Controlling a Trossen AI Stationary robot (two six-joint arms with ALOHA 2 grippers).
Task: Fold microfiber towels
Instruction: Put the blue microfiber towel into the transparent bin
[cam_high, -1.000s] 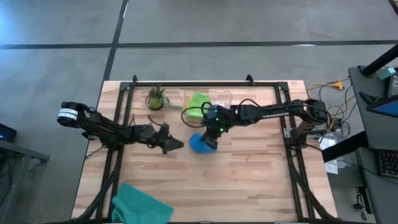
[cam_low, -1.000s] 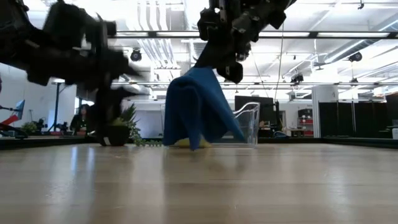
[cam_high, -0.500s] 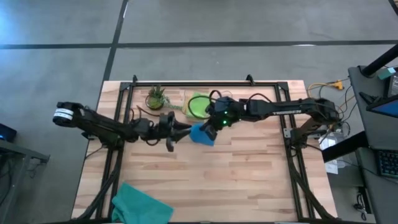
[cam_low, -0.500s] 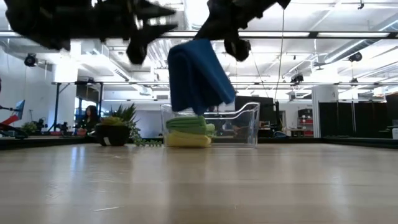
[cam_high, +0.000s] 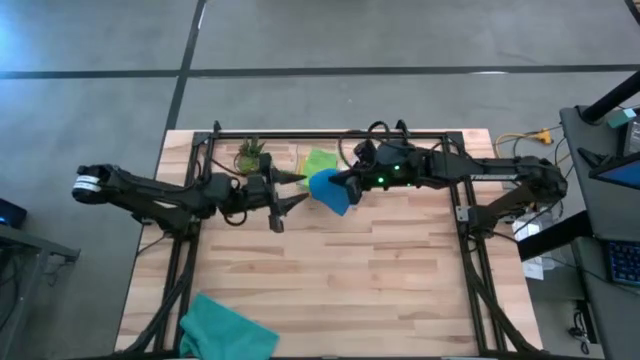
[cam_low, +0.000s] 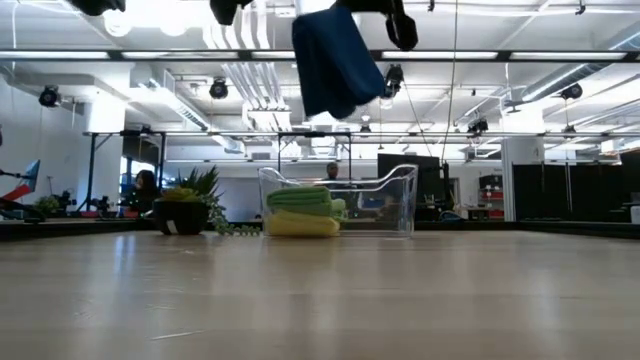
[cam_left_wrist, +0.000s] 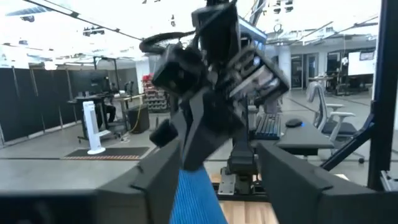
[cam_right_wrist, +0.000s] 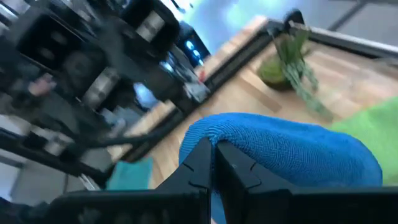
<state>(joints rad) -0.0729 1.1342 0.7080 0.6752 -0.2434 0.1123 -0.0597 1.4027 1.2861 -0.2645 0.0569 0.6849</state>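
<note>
On my tabletop (cam_high: 400, 280) the job looks past halfway. The yellow towel (cam_low: 297, 225) and lime green towel (cam_low: 300, 199) lie folded in the clear bin (cam_low: 400, 190). My right tool (cam_high: 350, 180), clenched on the folded blue towel (cam_high: 328, 190), holds it in the air just beside the bin; my left tool (cam_high: 290, 189) stands released next to it. The teal towel (cam_high: 228, 328) waits crumpled at the near edge, seen only from above. Only the low view shows the stack and how high the blue one hangs.

The teal towel (cam_high: 228, 331) is cut off at the near worktop edge. In the low view, both grippers leave the frame above the blue towel (cam_low: 335, 62).
</note>
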